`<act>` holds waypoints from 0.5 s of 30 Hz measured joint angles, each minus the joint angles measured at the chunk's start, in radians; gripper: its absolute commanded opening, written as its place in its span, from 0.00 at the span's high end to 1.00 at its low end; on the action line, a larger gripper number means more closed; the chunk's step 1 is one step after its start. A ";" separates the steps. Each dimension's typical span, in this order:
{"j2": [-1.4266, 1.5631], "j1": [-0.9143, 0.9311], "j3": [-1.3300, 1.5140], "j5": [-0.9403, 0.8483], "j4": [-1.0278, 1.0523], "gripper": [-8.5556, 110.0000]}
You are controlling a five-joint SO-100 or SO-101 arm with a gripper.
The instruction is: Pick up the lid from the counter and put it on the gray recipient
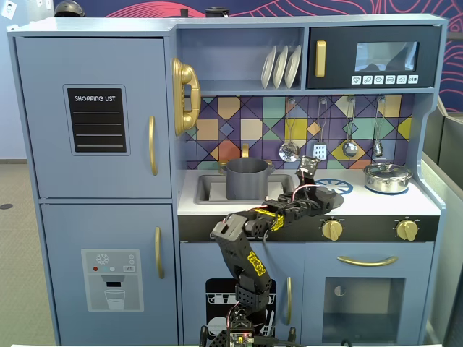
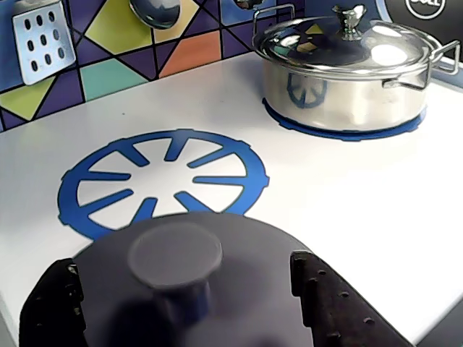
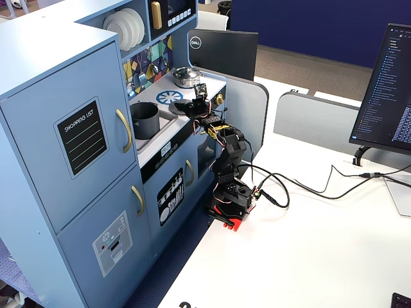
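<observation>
While your gripper [image 2: 181, 303] sits spread, fingers flanking the lid [image 2: 181, 253] knob without pinching, closing off-center may skid it along the counter [image 2: 347, 195], away from the gray recipient [image 1: 247, 178].

Front, side-above and close wrist views share the counter [image 1: 376, 204]

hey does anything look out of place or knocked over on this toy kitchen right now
Nothing is spilled, tipped or damaged. The only unfinished thing: the gray pot stands open in the sink, while its lid lies flat on the counter beside the blue burner ring, between the claw's fingers. The silver pot sits covered.
</observation>
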 measured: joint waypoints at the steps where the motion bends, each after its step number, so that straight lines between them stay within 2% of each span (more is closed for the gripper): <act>1: -0.015 -0.005 -0.011 0.000 -0.003 0.69; 15: -0.146 -0.032 -0.083 0.002 -0.038 0.76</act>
